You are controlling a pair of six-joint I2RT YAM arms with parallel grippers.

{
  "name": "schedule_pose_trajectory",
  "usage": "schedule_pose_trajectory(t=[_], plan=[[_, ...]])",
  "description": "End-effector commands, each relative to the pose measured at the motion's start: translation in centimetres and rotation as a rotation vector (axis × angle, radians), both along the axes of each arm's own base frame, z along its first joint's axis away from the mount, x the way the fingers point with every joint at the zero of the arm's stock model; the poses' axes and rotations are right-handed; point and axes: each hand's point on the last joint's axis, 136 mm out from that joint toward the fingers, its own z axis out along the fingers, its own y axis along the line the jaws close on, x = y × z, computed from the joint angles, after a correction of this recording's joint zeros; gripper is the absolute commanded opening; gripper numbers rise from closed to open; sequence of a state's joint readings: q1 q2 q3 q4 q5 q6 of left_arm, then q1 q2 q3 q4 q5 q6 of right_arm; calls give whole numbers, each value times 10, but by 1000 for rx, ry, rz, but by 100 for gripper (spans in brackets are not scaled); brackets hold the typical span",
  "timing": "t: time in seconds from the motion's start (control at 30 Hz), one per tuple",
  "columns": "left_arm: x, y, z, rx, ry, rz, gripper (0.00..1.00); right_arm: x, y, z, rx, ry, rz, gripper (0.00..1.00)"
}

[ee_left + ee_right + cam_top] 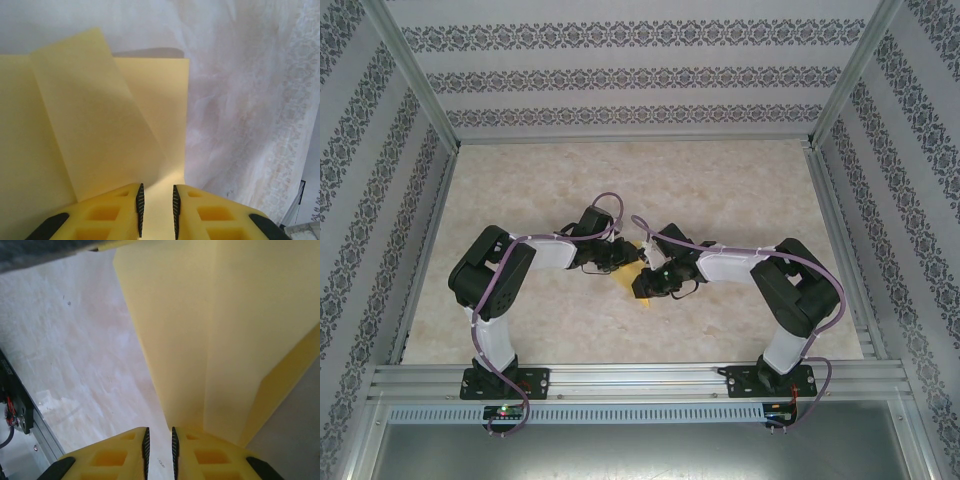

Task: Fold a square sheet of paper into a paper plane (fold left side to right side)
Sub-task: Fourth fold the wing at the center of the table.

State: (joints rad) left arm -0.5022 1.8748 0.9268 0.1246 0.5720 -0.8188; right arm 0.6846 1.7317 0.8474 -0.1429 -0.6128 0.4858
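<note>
Right at the middle of the desk (720, 180), squeezed between the two hands, is the paper (628, 270). From the top camera you only get a small yellow patch of it, since both wrists crowd over it.

The left wrist camera shows it much better. The paper (90, 125) is pale yellow, matte and has no print. One flap is folded over on a slant, and its corner pokes out past the straight top edge. The right edge runs clean and straight down toward the fingers, with marbled desk (240, 125) beyond it.

From the right wrist camera the paper (225, 340) has one long sharp crease running up from the fingers. There's also a deeper orange strip along the lower right. It narrows as it comes down toward that hand, with bare desk (75, 340) to the left.

The left hand (615, 258) (156, 210) is only a narrow slit open. Paper shows through the gap, and I can't tell if it's actually pressing on the sheet. The right hand (655, 280) (159, 452) has the same narrow slit. The paper's tapered end sits right at its tips and looks unpinched.
</note>
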Motion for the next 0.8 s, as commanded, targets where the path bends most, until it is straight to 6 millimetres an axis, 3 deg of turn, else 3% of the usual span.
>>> schedule_pose_trajectory(t=[0.0, 0.77], plan=[[-22, 17, -34, 100, 97, 14, 26, -9, -10, -15, -52, 25, 16, 22], [-23, 18, -35, 105, 100, 15, 26, -22, -8, -21, -19, 87, 22, 22]])
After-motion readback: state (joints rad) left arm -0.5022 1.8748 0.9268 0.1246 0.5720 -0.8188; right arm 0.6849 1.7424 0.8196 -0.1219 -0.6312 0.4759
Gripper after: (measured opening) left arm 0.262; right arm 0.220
